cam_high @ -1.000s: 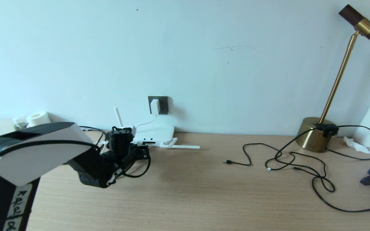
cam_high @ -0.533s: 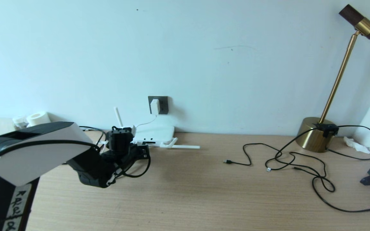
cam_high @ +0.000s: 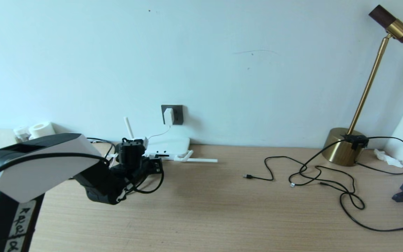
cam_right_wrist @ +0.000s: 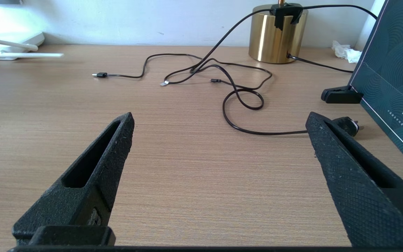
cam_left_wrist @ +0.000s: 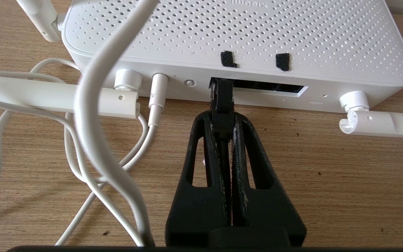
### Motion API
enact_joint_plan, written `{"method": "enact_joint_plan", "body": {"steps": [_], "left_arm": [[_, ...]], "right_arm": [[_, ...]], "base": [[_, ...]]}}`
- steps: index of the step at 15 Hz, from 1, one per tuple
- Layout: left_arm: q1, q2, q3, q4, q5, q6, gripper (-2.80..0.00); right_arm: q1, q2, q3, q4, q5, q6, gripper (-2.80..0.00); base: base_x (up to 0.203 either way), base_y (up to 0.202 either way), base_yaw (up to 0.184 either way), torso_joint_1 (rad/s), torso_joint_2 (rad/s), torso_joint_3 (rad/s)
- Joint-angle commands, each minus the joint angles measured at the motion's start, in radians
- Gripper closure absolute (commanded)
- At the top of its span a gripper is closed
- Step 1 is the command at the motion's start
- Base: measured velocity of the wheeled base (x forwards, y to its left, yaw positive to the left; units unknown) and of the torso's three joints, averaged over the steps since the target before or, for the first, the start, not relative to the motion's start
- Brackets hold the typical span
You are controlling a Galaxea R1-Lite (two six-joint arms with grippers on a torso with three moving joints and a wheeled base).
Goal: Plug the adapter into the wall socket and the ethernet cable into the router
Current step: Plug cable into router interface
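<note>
Lettering "RESET" is legible beside the router (cam_left_wrist: pixel 243 38) ports. My left end effector (cam_left_wrist: pixel 224 120) pinches the ethernet cable (cam_left_wrist: pixel 222 101) plug at the port mouth; my right end effector (cam_right_wrist: pixel 219 150) hangs spread wide above the worktop (cam_right_wrist: pixel 187 168).

White adapter (cam_high: pixel 168 116) plugged in dark grey wall socket (cam_high: pixel 177 114). Flat white router (cam_left_wrist: pixel 236 38) on desk below. Black ethernet cable (cam_left_wrist: pixel 222 105) plug at router's dark port.
</note>
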Motion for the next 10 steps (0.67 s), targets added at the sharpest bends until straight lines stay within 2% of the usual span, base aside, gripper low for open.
{"method": "enact_joint_plan", "body": {"steps": [1, 10], "left_arm": [[0.002, 0.008, -0.001, -0.005, 0.001, -0.001, 0.0], [0.002, 0.002, -0.026, 0.017, 0.001, -0.001, 0.0]], "right_arm": [[-0.001, 0.0, 0.011, -0.001, 0.0, 0.0, -2.8], [0.0, 0.0, 0.011, -0.001, 0.0, 0.0, -2.8]], "base": [[0.0, 0.0, 0.0, 0.0, 0.0, 0.0], [0.0, 0.0, 0.0, 0.0, 0.0, 0.0]]}}
